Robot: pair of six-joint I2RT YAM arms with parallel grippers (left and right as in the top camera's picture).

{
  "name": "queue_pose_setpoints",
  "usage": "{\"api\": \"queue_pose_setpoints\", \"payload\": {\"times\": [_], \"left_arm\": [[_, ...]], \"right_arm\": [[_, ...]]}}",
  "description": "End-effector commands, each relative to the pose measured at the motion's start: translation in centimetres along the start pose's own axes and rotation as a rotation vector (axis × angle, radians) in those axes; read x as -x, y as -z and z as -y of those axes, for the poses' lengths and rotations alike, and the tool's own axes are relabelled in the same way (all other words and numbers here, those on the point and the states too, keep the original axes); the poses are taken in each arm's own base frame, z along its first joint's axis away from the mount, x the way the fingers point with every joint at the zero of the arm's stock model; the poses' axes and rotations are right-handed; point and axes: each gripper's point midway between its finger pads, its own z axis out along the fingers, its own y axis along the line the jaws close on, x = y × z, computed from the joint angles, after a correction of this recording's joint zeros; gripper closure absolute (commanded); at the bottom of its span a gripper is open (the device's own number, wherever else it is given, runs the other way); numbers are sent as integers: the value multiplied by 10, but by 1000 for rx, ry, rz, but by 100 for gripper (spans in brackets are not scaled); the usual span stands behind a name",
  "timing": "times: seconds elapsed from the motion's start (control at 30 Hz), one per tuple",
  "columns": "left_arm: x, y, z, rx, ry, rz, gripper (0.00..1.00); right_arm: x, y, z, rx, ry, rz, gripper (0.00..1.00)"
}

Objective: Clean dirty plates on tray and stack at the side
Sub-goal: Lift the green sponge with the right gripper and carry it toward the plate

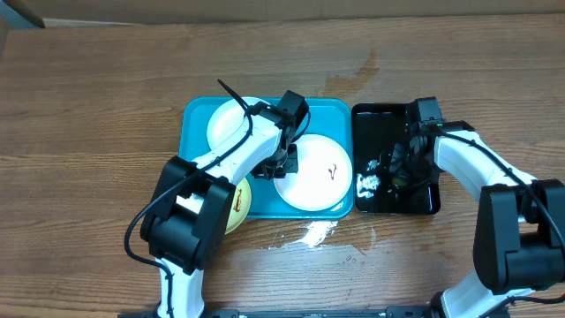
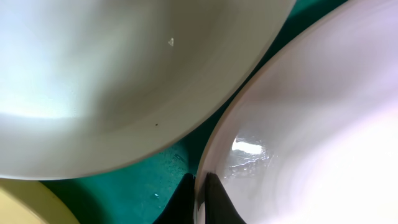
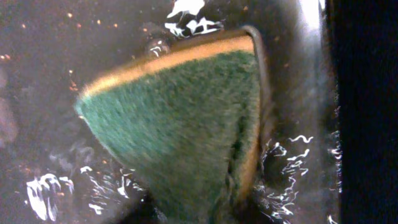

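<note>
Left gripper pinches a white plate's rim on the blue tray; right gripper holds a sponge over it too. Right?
No. The overhead view shows the right gripper holding the sponge over the black tray instead. The rest stands.

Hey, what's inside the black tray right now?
A green sponge with a yellow layer, pinched in the right gripper, and white glare on the wet black tray floor. The arm covers part of that floor, so anything under it is hidden.
</note>
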Motion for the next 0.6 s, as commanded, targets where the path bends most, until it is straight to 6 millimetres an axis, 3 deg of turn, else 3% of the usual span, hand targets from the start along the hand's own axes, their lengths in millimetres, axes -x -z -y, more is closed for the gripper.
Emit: {"api": "queue_pose_setpoints", "payload": {"times": [0.0,0.33,0.57], "left_arm": [[-4,-6,-9,46,-24,-16,96],[3,37,-32,133,-21,95,96],[1,53,-48,200,2,127,96]], "right_arm": [[6,13,-12,62,4,9,96],[19,56,-19,60,3,-19,96],[22,81,-37,172,16,-55,96]]}}
